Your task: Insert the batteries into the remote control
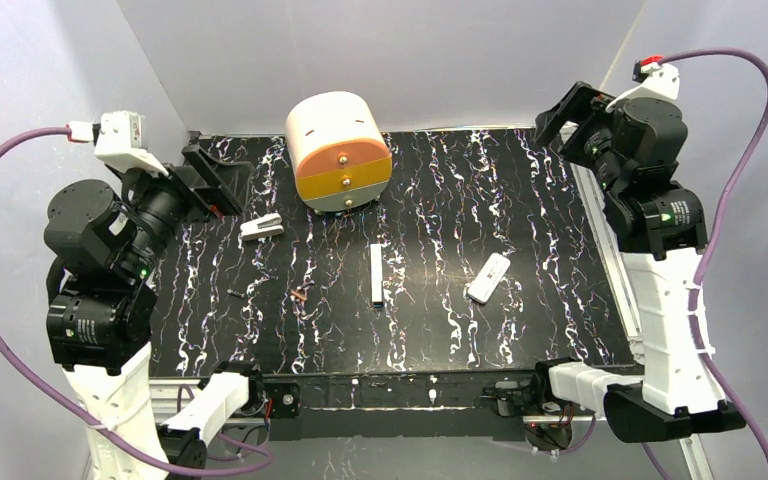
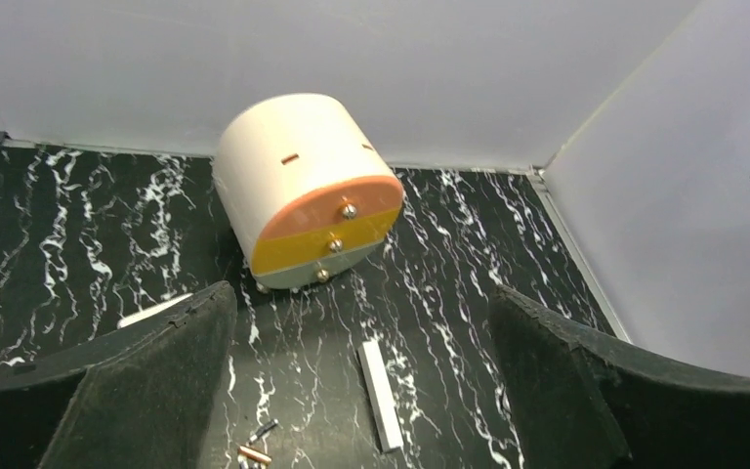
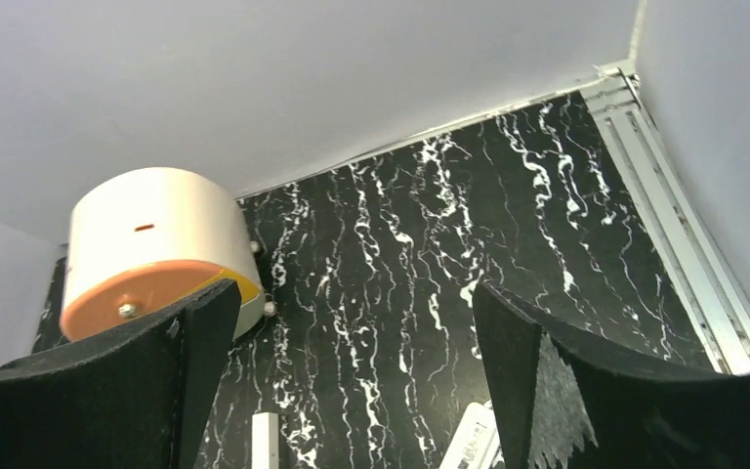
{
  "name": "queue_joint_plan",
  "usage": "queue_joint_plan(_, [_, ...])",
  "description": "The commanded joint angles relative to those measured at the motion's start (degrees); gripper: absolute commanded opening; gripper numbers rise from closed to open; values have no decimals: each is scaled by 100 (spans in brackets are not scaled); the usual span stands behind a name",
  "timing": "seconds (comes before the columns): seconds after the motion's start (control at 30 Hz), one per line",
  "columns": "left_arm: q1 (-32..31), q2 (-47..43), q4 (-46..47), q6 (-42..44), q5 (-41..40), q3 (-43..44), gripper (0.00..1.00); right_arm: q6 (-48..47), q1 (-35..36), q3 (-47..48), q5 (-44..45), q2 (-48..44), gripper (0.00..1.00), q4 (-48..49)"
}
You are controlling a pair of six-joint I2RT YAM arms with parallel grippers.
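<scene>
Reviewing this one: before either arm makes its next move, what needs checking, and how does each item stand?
1. Left gripper open and empty: ok.
2. Right gripper open and empty: ok.
3. Two slim coppery-dark batteries lying free on the black marbled table: ok.
4. Small white plastic remote control unobstructed, apart from the narrow white bar: ok.
5. Remote's battery compartment uncovered: cannot tell.
6. Batteries' polarity ends: cannot tell, too small.
</scene>
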Motion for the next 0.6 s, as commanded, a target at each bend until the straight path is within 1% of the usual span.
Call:
queue_joint_plan(0.0, [12, -243, -96, 31, 710, -406, 98, 129, -32, -656, 366, -123, 99, 681])
queue_joint_plan(0.07, [18, -313, -70, -52, 1027, -728, 98, 100, -26, -1067, 184, -243, 99, 1109])
queue_joint_plan(0.13, [13, -381, -41, -143, 1188, -1100, 99, -159, -26, -1334, -57, -328, 99, 1343])
queue_joint_plan(0.23, [17, -429, 38, -280, 1248, -1538, 99, -376, -30, -1623, -211, -380, 99, 1290])
queue_joint_plan(0.33, [16, -418, 207, -282, 1892, -1910, 99, -484, -26, -2095, -623, -469, 99, 1301])
queue_joint_plan(0.43, [15, -475, 426, -447, 1855, -2376, 99, 315, -26, -2723, -648, -614, 98, 1369])
queue_joint_plan(0.47, [18, -487, 532, -487, 1820, -2517, 98, 650, -27, -3035, -746, -694, 98, 1573])
queue_joint_plan(0.5, [18, -474, 608, -502, 1819, -2608, 99, 845, -29, -3416, -1036, -807, 97, 1908])
queue_joint_plan(0.53, [14, -450, 651, -527, 1865, -2688, 98, 952, -29, -3784, -1543, -842, 95, 2229])
queue_joint_plan(0.57, [18, -416, 751, -550, 2074, -2801, 98, 980, -26, -4051, -1934, -842, 94, 2419])
